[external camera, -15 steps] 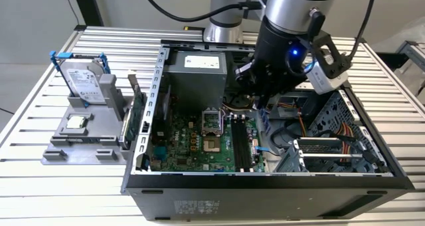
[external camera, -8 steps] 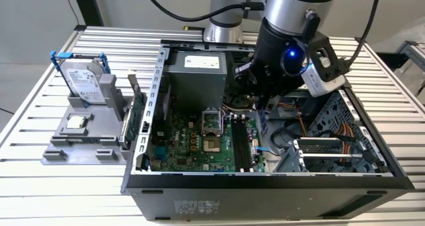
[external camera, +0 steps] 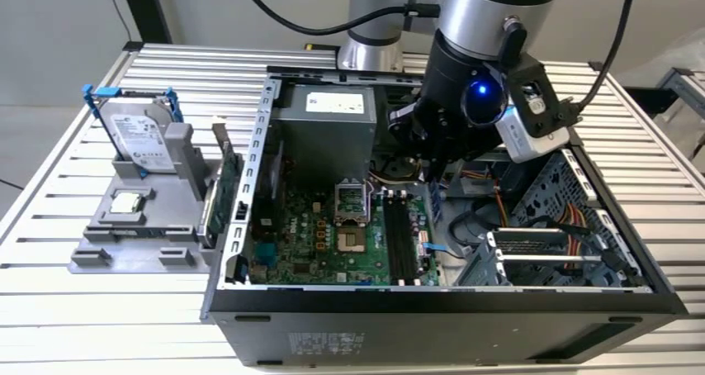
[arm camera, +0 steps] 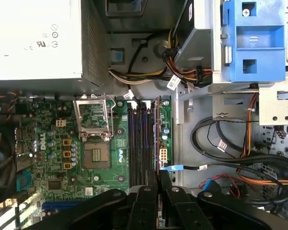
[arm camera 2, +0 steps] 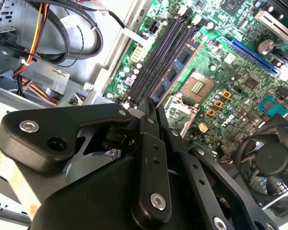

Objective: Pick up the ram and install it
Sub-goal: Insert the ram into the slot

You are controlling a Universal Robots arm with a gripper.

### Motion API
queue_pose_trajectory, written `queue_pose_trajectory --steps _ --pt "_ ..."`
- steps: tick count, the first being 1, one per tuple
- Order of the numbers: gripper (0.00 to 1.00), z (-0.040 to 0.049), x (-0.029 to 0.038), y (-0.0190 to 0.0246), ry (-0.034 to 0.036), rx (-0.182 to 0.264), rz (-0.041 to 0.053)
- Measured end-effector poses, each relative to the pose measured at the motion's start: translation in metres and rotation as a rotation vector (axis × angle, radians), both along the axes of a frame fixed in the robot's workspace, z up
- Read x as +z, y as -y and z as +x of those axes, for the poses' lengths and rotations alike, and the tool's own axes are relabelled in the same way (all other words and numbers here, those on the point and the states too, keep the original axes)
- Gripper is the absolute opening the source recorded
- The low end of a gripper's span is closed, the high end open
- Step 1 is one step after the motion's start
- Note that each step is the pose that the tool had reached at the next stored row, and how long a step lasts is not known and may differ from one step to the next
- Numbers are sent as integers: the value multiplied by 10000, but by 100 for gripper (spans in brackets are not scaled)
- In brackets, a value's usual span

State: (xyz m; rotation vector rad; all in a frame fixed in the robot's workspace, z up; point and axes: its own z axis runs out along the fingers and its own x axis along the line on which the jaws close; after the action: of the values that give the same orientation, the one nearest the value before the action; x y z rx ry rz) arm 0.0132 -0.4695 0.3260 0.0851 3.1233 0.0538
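Observation:
My gripper (external camera: 438, 173) hangs inside the open computer case (external camera: 264, 144), above the motherboard (external camera: 319, 234). In both wrist views its black fingers stand pressed together on the ram, a thin blue stick with dark chips (arm camera 2: 175, 72), seen edge-on in the first wrist view (arm camera: 157, 134). The stick reaches out from the gripper (arm camera 2: 151, 108) (arm camera: 158, 175) along the row of black memory slots (arm camera 2: 156, 57) (arm camera: 139, 139) (external camera: 399, 234), by the outermost slot. Whether it sits in a slot or hovers over it, I cannot tell.
A grey power supply (external camera: 325, 131) fills the case's back. The processor socket (arm camera: 96, 155) lies beside the slots, and bundled cables (external camera: 484, 218) and a drive cage (external camera: 573, 226) are on the exterior view's right. Outside, a grey holder carries a hard drive (external camera: 138, 135) and a green card (external camera: 224, 195).

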Motion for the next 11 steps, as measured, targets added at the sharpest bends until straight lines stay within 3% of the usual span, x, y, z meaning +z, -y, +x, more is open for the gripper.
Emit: queue_pose_trajectory --steps 11 --pt "0 0 -22 0 0 -2 0"
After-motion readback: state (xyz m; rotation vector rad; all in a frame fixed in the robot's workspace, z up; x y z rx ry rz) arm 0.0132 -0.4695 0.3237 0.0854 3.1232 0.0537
